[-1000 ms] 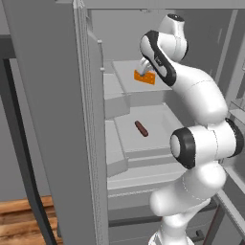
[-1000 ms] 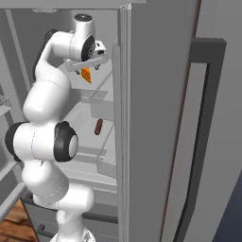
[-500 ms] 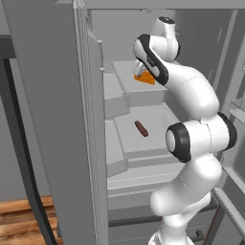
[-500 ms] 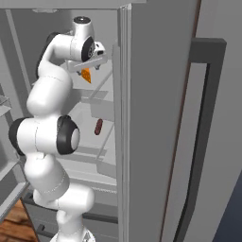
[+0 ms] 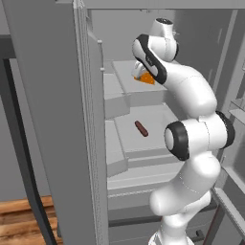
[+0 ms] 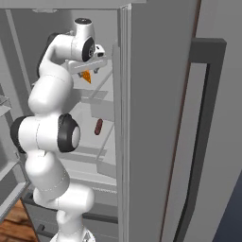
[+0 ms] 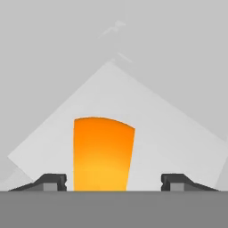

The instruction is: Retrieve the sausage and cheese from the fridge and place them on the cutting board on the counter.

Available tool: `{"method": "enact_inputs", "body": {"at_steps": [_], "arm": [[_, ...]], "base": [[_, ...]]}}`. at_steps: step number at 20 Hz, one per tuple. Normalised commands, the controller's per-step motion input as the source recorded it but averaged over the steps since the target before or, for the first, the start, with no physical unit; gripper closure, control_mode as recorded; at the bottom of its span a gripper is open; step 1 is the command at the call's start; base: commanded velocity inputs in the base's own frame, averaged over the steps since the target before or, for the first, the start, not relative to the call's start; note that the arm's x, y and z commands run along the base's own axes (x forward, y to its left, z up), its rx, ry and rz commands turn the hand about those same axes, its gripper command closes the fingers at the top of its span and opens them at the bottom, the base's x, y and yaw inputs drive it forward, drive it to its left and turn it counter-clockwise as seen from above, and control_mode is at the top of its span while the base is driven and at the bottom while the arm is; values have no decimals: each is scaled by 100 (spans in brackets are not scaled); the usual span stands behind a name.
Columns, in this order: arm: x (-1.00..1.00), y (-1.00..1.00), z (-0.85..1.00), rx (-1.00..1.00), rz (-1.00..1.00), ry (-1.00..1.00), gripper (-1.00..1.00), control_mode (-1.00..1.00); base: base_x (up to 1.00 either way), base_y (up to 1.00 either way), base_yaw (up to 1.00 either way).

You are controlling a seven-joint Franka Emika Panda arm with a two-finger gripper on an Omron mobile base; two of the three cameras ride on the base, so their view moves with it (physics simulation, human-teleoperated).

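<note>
The fridge [image 5: 158, 112] stands open in front of me, its pale grey shelves showing. An orange-yellow cheese [image 5: 147, 79] [image 6: 87, 76] wedge rests on the upper shelf. My gripper [image 5: 139, 72] [image 6: 88, 70] is right over it and open. In the hand view the cheese [image 7: 103, 153] lies between the two fingertips [image 7: 53, 181] with gaps on both sides, nearer the left one. The dark reddish-brown sausage [image 5: 141, 128] [image 6: 99, 126] lies one shelf lower, untouched. The cutting board and the counter are out of view.
The open left fridge door [image 5: 48, 119] stands close on the arm's left, the right door [image 6: 160, 118] with its long dark handle [image 6: 203, 142] on the other side. Door bins [image 5: 238, 106] jut in near the elbow. Wooden floor [image 5: 24, 220] lies below.
The hand has dropped towards the upper shelf and now covers part of the cheese, while the upper arm swung over it. Cheese and sausage have not moved.
</note>
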Motion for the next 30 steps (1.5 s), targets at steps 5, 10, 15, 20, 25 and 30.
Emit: {"method": "enact_inputs", "body": {"at_steps": [5, 10, 15, 20, 25, 30], "arm": [[-2, 0, 0, 0, 0, 0, 100, -100], [-43, -5, -33, 0, -2, -6, 100, -100], [-76, -9, -23, 0, -7, -19, 100, -100], [-100, -5, 20, 2, -4, -13, 100, -100], [-100, -6, 39, 0, 0, -1, 100, -100], [-100, -8, 18, -2, 9, -1, 100, -100]], "base": [[0, 0, 0], [0, 0, 0], [0, 0, 0], [0, 0, 0], [0, 0, 0], [0, 0, 0]]}}
